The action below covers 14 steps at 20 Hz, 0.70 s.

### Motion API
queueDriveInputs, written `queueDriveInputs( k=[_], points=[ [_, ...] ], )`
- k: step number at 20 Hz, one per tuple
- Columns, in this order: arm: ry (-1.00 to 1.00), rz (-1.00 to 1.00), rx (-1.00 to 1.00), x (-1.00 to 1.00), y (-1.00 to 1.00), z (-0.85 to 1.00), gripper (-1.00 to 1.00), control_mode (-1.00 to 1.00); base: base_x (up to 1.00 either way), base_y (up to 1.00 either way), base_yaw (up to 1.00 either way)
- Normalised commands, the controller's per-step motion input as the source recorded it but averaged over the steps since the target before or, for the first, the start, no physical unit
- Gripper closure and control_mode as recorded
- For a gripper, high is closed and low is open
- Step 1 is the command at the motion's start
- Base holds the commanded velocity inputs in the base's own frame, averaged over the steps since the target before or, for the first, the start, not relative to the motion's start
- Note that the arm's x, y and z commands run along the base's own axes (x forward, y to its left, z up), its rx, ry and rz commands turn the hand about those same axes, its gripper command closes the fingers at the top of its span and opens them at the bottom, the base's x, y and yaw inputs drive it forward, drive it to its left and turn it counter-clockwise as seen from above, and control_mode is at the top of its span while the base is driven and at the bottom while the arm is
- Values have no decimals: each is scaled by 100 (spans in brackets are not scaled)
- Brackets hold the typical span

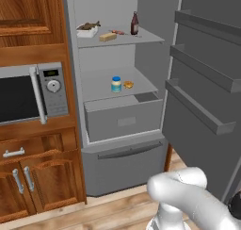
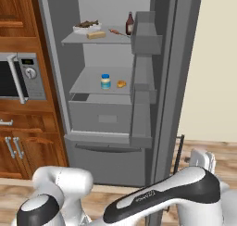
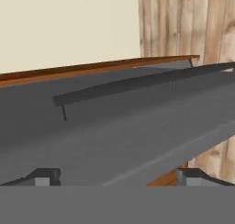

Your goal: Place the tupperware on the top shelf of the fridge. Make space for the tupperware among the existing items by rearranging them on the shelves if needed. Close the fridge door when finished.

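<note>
- White tupperware [image 1: 87, 31] with dark food sits at the left end of the top shelf [image 1: 146, 37], beside the tan block [image 1: 108, 36], reddish piece [image 1: 117, 32] and brown bottle [image 1: 134, 23].
- Right base view: fridge door [image 2: 178, 81] stands wide open; blue-lidded jar [image 2: 105, 81] and orange item [image 2: 121, 84] leave bare shelf around them.
- Hand view: gripper [image 3: 118, 177] spread wide, holding nothing, facing the door's dark handle [image 3: 137, 83]; wood floor behind.

fridge door [image 1: 207, 83] swung wide, top shelf [image 1: 146, 37] front right bare, bottle [image 1: 134, 23] behind
</note>
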Motion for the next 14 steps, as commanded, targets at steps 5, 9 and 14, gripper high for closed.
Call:
queueDriveInputs(
  k=[5, 9, 14],
  points=[
    [0, 11, 18, 100, -63, -34, -100, -100, 0, 0, 0],
    [0, 30, 12, 100, -8, -39, -100, -100, 0, 0, 0],
    [-6, 34, 7, 100, 6, -39, -100, -100, 0, 0, 0]
  ],
)
